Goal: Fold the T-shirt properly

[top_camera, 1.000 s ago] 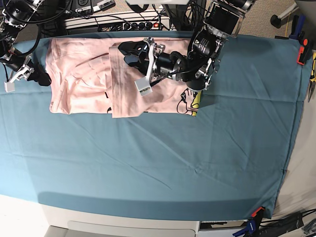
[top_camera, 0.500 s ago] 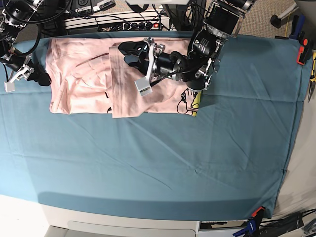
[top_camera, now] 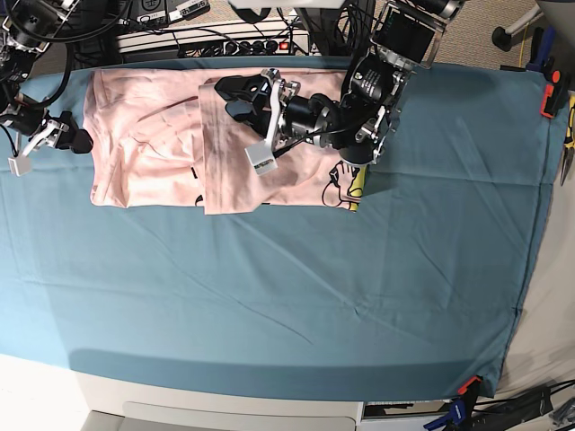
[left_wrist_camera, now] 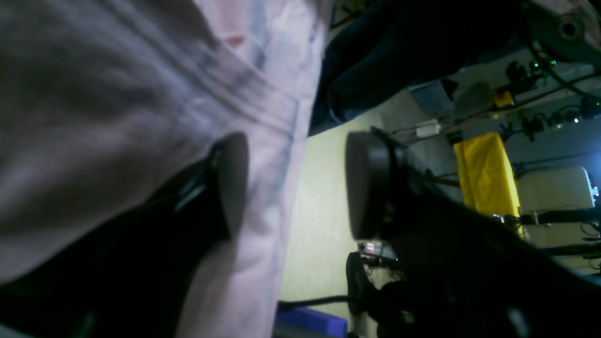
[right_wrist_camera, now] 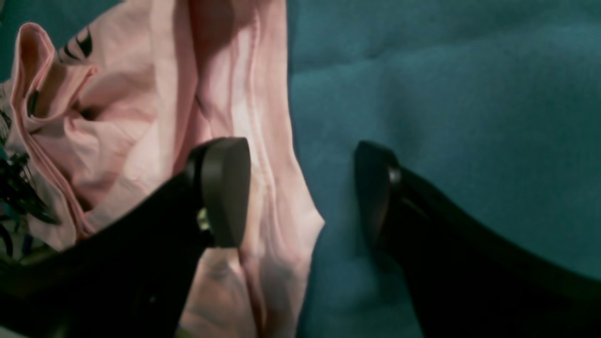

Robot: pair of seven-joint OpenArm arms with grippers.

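left fingers [left_wrist_camera: 233, 183] apart, over T-shirt [top_camera: 153, 135] | right fingers [right_wrist_camera: 225, 188] apart, empty

Teal tablecloth [top_camera: 296, 269], power strip [top_camera: 216, 40], orange clamp [top_camera: 550, 97] at edge.

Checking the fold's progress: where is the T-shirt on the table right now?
In the base view the T-shirt lies partly folded at the tablecloth's far-left end.
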